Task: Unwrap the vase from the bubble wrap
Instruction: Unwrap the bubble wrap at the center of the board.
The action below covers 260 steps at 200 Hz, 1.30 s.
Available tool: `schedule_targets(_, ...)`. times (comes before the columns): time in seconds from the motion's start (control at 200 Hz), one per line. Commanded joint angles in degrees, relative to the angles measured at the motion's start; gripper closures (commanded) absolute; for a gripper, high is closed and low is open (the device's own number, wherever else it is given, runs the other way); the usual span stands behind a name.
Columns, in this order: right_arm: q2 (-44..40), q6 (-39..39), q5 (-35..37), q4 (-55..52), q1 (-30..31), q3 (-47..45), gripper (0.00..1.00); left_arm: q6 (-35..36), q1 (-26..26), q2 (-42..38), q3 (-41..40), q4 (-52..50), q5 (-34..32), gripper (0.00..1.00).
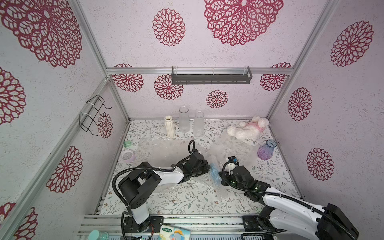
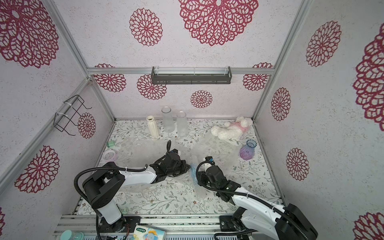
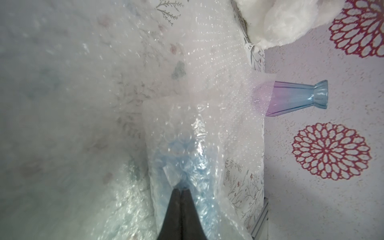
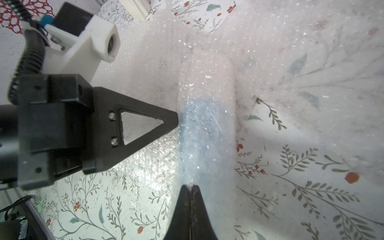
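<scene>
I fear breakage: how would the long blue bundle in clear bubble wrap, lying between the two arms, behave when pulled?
The crinkly clear bubble wrap looks floppy, so it would likely stretch and sag before the blue bundle follows. Lying on its side, the long round bundle may roll. Its contents are hidden; possibly fragile.

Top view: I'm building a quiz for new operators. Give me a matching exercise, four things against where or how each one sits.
Things:
1. cream ribbed vase
2. purple vase
3. plush toy
4. blue vase

Places or states:
A. lying in the middle, inside bubble wrap
B. upright at the back, beside glass cylinders
C. standing bare at the far right
D. lying in the back right corner

Pairs: 1-B, 2-C, 3-D, 4-A.
</scene>
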Motion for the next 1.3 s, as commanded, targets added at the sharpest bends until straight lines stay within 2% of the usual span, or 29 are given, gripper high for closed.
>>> schedule_targets(0.0, -0.4, 0.56, 0.13, 0.99, -0.21, 1.07, 1.0, 0.48, 0.41, -2.76, 0.58, -1.08, -1.14, 1.0)
schedule_targets(0.325, -0.13, -0.83, 0.99, -0.5, -0.13, 1.76, 1.0, 2.31, 0.41, -7.45, -0.08, -5.18, -2.4, 1.0)
schedule_targets(0.59, -0.56, -0.7, 1.27, -0.07, -0.04, 1.26, 1.0, 1.89, 0.39, -5.96, -1.36, -5.49, -2.66, 1.0)
schedule_targets(0.63, -0.75, -0.7, 1.39, -0.12, -0.04, 1.03, 1.0, 1.6, 0.5, -5.47, -1.81, -4.58, -2.44, 0.93)
schedule_targets(0.741, -0.89, -0.59, 1.81, 0.07, -0.04, 0.27, 1.0, 1.19, 0.54, -4.24, -2.37, -2.6, -2.18, 0.93)
schedule_targets(0.791, -0.86, -0.53, 1.71, 0.28, -0.08, 0.04, 1.0, 1.29, 0.51, -3.75, -2.37, -2.15, -2.22, 0.89)
schedule_targets(0.951, -0.77, -0.58, 1.53, 0.46, -0.04, -0.45, 1.0, 1.32, 0.99, -4.02, -4.07, -0.5, -3.29, 0.55)
schedule_targets(1.001, -0.77, -0.51, 1.44, 0.63, -0.04, -0.62, 1.0, 1.52, 1.14, -4.21, -4.42, -0.3, -3.59, 0.47)
schedule_targets(1.116, -0.9, -0.24, 1.3, 1.2, -0.04, -1.14, 1.0, 2.53, 1.41, -4.07, -5.23, 2.78, -2.73, 0.44)
schedule_targets(1.296, -1.04, 0.36, 1.16, 1.87, -0.04, -1.99, 1.0, 1.49, 1.46, -2.71, -6.45, 10.37, -0.09, 0.44)
